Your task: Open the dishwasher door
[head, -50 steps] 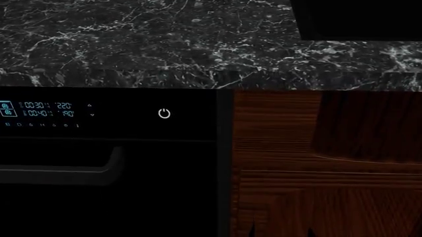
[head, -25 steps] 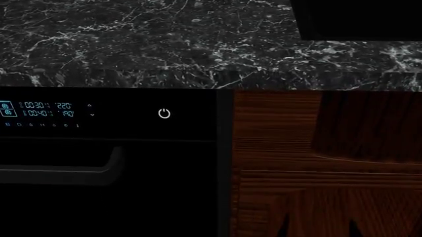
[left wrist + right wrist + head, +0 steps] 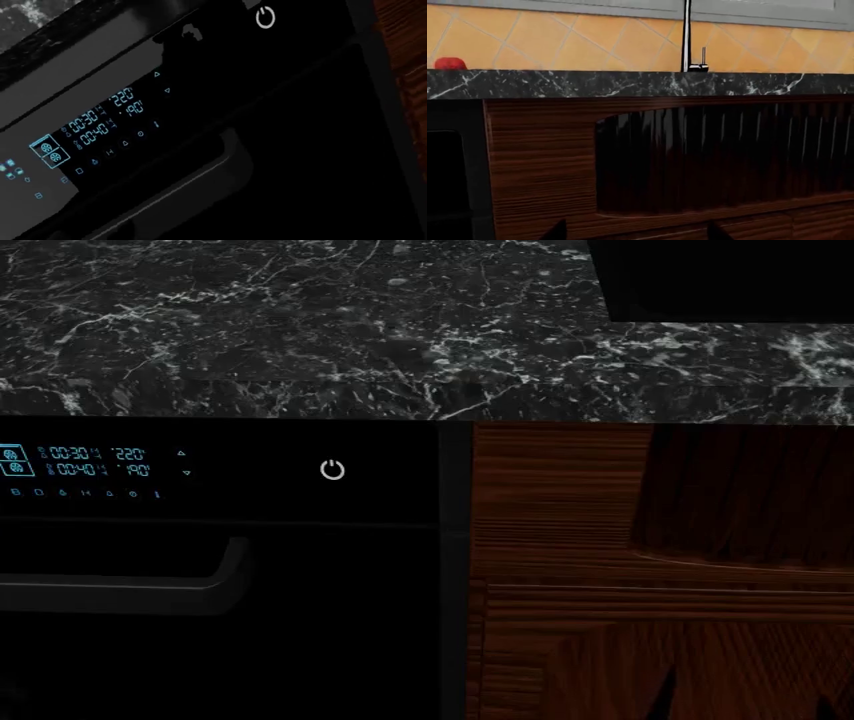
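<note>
The dishwasher door (image 3: 320,620) is a glossy black panel at the left of the head view and looks closed. It has cyan readouts (image 3: 94,462), a white power symbol (image 3: 332,470) and a dark grey bar handle (image 3: 120,587). The left wrist view looks closely at the door (image 3: 313,150), its handle (image 3: 187,185) and its readouts (image 3: 100,117); a dark fingertip of the left gripper shows there at the bottom edge, against the handle. My right gripper (image 3: 747,706) shows only as two dark fingertips (image 3: 659,704) at the bottom edge, in front of the wood cabinet. In the right wrist view the gripper (image 3: 635,231) is open and empty.
A black marble countertop (image 3: 334,330) runs above the door, with the black sink basin (image 3: 721,280) at the far right. A reddish-brown wood cabinet panel (image 3: 641,560) stands right of the door. The right wrist view shows a faucet (image 3: 686,35) and a red object (image 3: 450,63) on the counter.
The right gripper's fingertips have moved to the right along the bottom of the head view and stand wider apart. The door has not moved.
</note>
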